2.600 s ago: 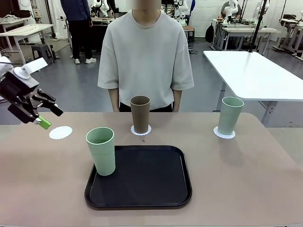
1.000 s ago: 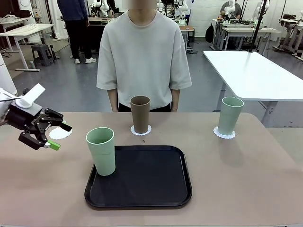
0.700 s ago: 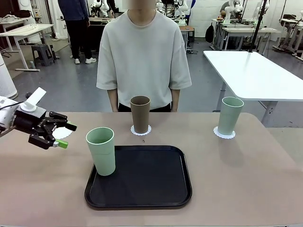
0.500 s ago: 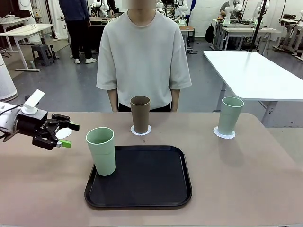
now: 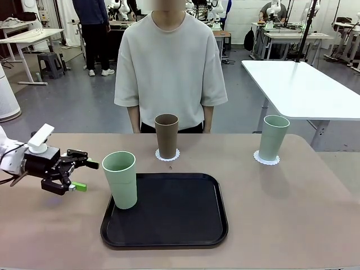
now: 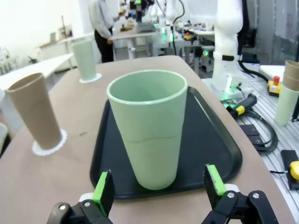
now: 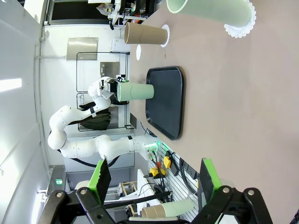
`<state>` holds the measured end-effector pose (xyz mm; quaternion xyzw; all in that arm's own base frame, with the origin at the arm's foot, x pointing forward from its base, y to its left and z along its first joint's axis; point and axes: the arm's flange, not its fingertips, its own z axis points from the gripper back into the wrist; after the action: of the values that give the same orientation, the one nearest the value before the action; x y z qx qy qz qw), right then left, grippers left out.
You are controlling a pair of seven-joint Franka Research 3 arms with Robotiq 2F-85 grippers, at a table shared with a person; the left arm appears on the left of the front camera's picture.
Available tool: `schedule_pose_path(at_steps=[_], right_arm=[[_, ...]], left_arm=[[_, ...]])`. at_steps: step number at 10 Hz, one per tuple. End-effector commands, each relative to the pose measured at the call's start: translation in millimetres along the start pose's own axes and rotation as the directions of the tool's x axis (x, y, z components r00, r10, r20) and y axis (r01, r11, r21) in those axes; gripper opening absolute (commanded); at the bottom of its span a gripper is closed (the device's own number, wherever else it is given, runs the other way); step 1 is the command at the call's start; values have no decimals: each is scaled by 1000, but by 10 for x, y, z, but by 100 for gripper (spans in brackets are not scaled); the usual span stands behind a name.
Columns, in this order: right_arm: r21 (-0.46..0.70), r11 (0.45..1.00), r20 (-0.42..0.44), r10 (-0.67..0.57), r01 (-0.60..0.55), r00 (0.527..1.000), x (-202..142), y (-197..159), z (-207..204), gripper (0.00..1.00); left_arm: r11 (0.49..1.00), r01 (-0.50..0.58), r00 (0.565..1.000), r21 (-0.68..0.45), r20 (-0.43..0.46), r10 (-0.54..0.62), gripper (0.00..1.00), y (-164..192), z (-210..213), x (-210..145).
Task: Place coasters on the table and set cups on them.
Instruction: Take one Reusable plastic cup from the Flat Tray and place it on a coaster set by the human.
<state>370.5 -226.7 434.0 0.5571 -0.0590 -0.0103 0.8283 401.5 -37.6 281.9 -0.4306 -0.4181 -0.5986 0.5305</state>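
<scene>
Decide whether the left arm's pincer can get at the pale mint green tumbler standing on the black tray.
Probably yes: the left pincer is open and level with the pale mint green tumbler on the black tray, with nothing between them.

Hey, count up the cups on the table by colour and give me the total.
Mint green cups: 2, one on the tray and one on a coaster at the right
Brown cups: 1
Total: 3
</scene>
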Motion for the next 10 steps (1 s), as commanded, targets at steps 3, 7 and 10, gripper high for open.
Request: schedule_pose_path(at_steps=[3, 7, 10], right_arm=[[7, 1000, 0, 4, -4, 1000, -46, 15, -19, 100], [7, 1000, 0, 4, -4, 1000, -46, 15, -19, 100], [7, 1000, 0, 4, -4, 1000, -46, 15, -19, 100]], left_arm=[[994, 54, 998, 91, 15, -55, 100, -12, -178, -134], [996, 2, 999, 93, -34, 1, 100, 62, -355, -125], [995, -34, 998, 95, -54, 40, 100, 69, -395, -90]])
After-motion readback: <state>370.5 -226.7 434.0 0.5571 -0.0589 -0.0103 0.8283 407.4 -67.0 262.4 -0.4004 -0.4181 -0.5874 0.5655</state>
